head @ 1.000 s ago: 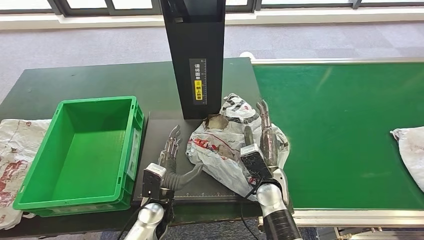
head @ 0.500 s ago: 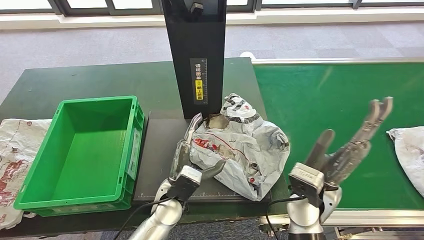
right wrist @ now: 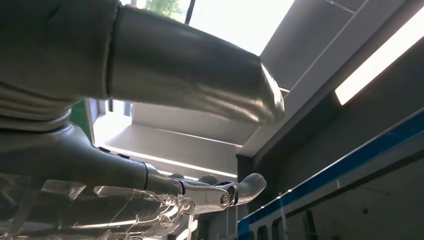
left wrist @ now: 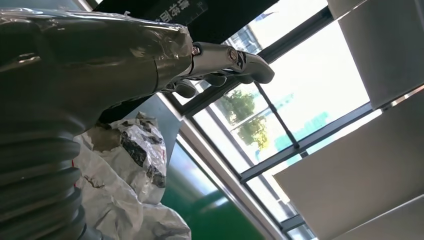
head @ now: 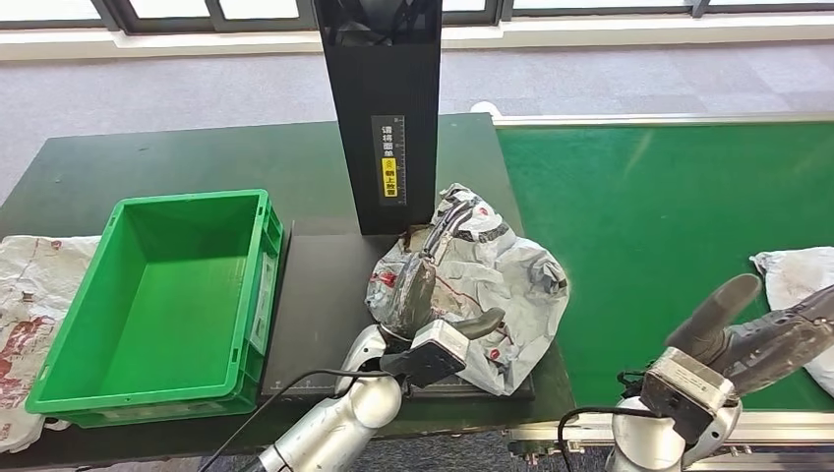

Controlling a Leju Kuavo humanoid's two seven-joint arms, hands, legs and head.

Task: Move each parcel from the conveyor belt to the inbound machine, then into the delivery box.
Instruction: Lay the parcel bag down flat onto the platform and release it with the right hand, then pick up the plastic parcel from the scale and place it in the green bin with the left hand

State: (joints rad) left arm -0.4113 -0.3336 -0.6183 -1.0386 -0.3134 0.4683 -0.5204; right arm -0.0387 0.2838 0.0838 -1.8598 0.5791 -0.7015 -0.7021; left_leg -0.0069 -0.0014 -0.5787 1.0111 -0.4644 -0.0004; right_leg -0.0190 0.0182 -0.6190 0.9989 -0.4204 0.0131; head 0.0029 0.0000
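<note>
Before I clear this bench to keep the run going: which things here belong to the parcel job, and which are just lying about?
Part of the job:
crumpled parcel on the inbound machine, left hand above it
second parcel on the conveyor belt
green delivery box
right hand, open

Lying about:
printed bag left of the box

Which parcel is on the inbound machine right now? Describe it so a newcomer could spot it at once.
Find the tall black tower at the table's middle. At its foot, on the dark platform, lies a crumpled grey-white parcel with red and black print, the left hand above it. Unlike the parcel on the green belt at the right edge, this one lies off the belt.
</note>
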